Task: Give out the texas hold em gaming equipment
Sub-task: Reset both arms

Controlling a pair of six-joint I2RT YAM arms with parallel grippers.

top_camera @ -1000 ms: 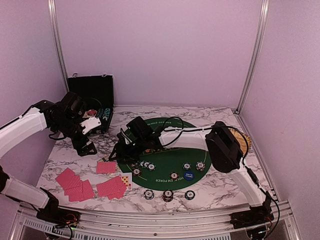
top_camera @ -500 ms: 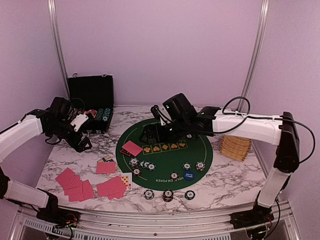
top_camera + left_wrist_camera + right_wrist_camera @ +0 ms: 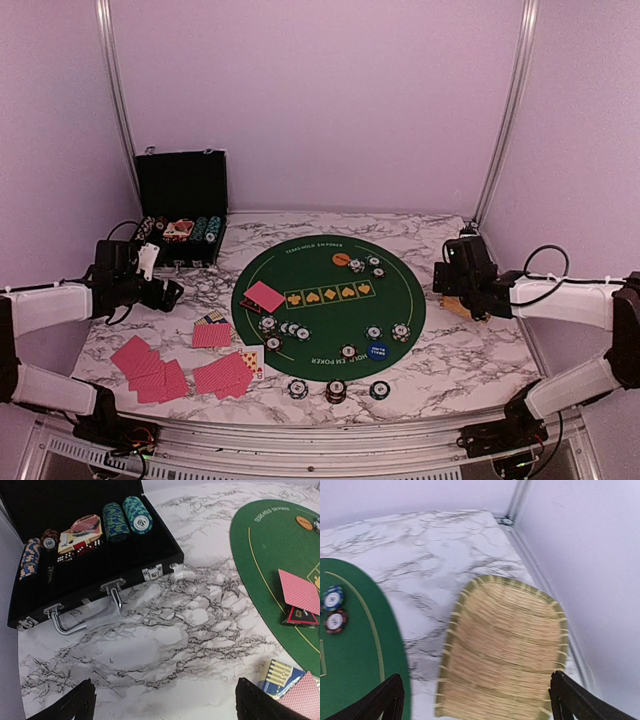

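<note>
A: Two arms, one out at each side. Biggest things first: what sits where on the counter (image 3: 450, 365)?

B: The round green mat (image 3: 330, 312) takes the middle. The black case (image 3: 183, 190) stands open at the far left corner. A woven tray (image 3: 505, 645) lies close to the right wall (image 3: 590, 555).

A: And the gear to hand out?

B: Red-backed cards (image 3: 150, 368) fan along the near left edge, and one more lies on the mat's left side. Chips (image 3: 285, 328) dot the mat's near half, and three small stacks (image 3: 336, 390) sit just off its near rim. A blue button (image 3: 377, 351) and an orange button (image 3: 341, 259) are on the felt. Chip rolls (image 3: 125, 517) sit in the case.

A: End effectors?

B: The left end effector (image 3: 165, 707) has its fingers wide apart with nothing between them, over bare marble. The case lies ahead and to its left, its long front edge slanting across the view. The right end effector (image 3: 477, 705) is also spread and empty, above the tray.

A: So which arm goes?

B: I'd judge the left. It is nearer the rolls and the cards, with open marble around it. The right is hemmed in by the wall.
</note>
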